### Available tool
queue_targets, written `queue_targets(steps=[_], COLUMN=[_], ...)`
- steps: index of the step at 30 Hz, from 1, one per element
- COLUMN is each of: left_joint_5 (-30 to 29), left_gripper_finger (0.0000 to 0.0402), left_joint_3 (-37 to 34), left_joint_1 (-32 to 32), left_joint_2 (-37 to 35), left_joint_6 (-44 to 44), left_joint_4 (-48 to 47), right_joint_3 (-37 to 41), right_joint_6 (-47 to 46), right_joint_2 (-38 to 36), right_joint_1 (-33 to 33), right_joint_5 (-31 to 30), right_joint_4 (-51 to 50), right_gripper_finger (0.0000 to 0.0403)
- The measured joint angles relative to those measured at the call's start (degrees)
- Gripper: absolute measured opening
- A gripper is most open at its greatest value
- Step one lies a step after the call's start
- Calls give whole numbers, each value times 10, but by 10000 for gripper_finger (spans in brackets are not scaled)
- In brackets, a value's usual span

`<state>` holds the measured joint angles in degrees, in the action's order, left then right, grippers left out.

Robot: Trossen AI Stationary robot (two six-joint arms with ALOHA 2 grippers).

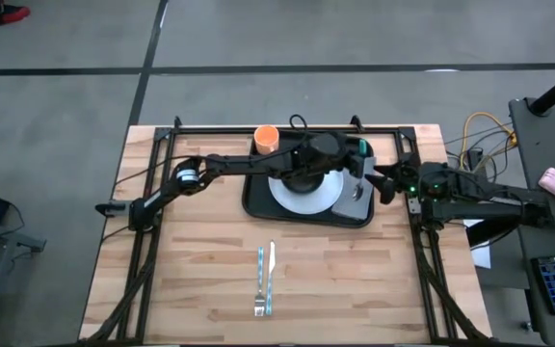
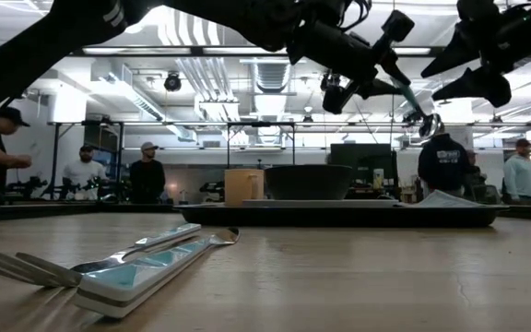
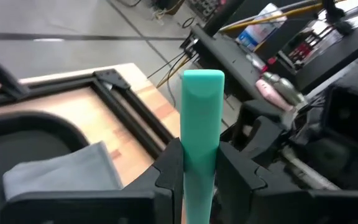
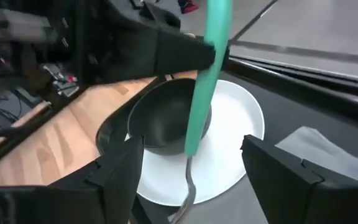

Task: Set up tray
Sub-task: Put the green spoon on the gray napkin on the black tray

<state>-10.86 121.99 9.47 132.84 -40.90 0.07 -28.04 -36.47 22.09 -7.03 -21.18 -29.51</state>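
Teal-handled utensil passing over the tray, left gripper pinching it, right gripper spread.

The one black tray (image 1: 258, 205) is sitting at the far middle of the surface (image 1: 200, 280), carrying one white plate (image 1: 306, 200), one black bowl (image 4: 166, 121), one orange cup, one grey napkin (image 1: 356, 196). Left gripper (image 3: 197, 168) is hanging over it, pinching one teal-handled utensil (image 3: 202, 124), long axis pointing toward the nearby right gripper (image 4: 191, 174), whose jaws are flanking it untouching. One fork (image 1: 260, 284), one knife (image 1: 270, 275) are lying outside.

Orange cup (image 1: 266, 139), fork (image 1: 260, 281) beside knife (image 1: 271, 278), people (image 2: 146, 172) beyond the table (image 1: 191, 270).
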Motion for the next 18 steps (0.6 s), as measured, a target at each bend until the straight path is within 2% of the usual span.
queue_targets(steps=[4, 11, 16, 18], left_joint_5=[3, 24, 29, 37], left_gripper_finger=[51, 51, 51, 51], left_joint_3=[0, 0, 0, 0], left_joint_1=[0, -2, -5, -5], left_joint_2=[0, 0, 0, 0], left_joint_6=[16, 20, 20, 20], left_joint_4=[21, 59, 63, 62], right_joint_3=[3, 4, 4, 4], right_joint_6=[22, 46, 67, 67], right_joint_2=[7, 34, 59, 69], right_joint_1=[0, 0, 0, 0], right_joint_5=[-2, -48, -51, -70], right_joint_4=[20, 32, 71, 78], right_gripper_finger=[248, 226, 212, 203])
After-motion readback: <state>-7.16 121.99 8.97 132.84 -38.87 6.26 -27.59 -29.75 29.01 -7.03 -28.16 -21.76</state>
